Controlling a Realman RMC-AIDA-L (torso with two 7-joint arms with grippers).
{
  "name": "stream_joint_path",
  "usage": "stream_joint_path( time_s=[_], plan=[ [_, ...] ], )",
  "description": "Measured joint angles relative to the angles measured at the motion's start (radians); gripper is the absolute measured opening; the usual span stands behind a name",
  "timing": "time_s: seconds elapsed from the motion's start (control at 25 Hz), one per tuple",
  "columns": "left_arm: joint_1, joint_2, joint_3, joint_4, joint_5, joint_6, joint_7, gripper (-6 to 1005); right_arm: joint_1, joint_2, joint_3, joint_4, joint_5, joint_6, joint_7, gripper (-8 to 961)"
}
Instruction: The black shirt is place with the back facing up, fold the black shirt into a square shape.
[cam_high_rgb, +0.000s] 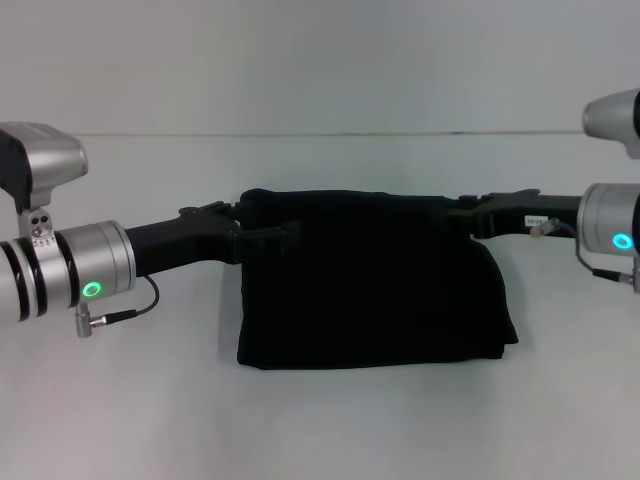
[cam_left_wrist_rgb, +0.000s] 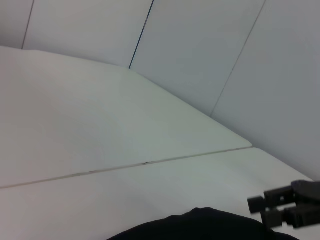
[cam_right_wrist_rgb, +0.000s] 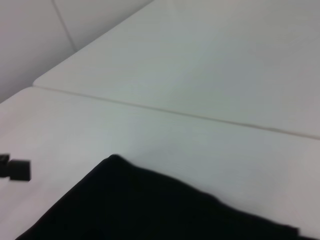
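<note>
The black shirt (cam_high_rgb: 370, 290) lies as a folded, roughly rectangular panel, its upper edge between my two grippers and its lower edge resting on the white table (cam_high_rgb: 320, 430). My left gripper (cam_high_rgb: 262, 235) is open at the upper left corner. At the upper right corner my right gripper (cam_high_rgb: 455, 212) is opening too. No lettering shows on the shirt. The left wrist view catches a strip of the shirt (cam_left_wrist_rgb: 200, 225) and the right gripper (cam_left_wrist_rgb: 285, 205) farther off. The right wrist view shows the shirt's edge (cam_right_wrist_rgb: 150, 210) and a bit of the left gripper (cam_right_wrist_rgb: 15, 169).
White tabletop lies around the shirt, with a seam (cam_left_wrist_rgb: 125, 167) running across it behind the cloth. A pale wall (cam_high_rgb: 320, 60) rises behind the table's far edge.
</note>
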Motion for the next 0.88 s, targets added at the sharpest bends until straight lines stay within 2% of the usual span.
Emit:
stream_joint_path(
  time_s=[0.08, 0.2, 0.4, 0.64, 0.76, 0.88],
  plan=[
    [0.0, 0.0, 0.003, -0.001, 0.0, -0.001, 0.0, 846, -0.002, -0.006, 0.02, -0.002, 0.002, 0.005, 0.001, 314],
    [0.0, 0.0, 0.004, -0.002, 0.0, 0.0, 0.0, 845, 0.002, -0.017, 0.05, 0.001, 0.002, 0.007, 0.019, 556],
    [-0.001, -0.002, 0.004, -0.004, 0.001, 0.004, 0.0, 843, 0.013, -0.038, 0.067, 0.02, -0.003, 0.032, 0.146, 749],
    [-0.004, -0.002, 0.011, -0.006, 0.002, 0.004, 0.001, 841, 0.078, -0.075, 0.062, 0.146, -0.028, 0.067, 0.343, 733],
    [-0.005, -0.003, 0.016, -0.006, 0.002, 0.004, 0.004, 840, 0.097, -0.074, 0.061, 0.176, -0.034, 0.085, 0.382, 706],
    [-0.004, -0.004, 0.016, -0.005, 0.002, 0.005, 0.008, 839, 0.103, -0.06, 0.06, 0.185, -0.039, 0.117, 0.407, 680]
  ],
)
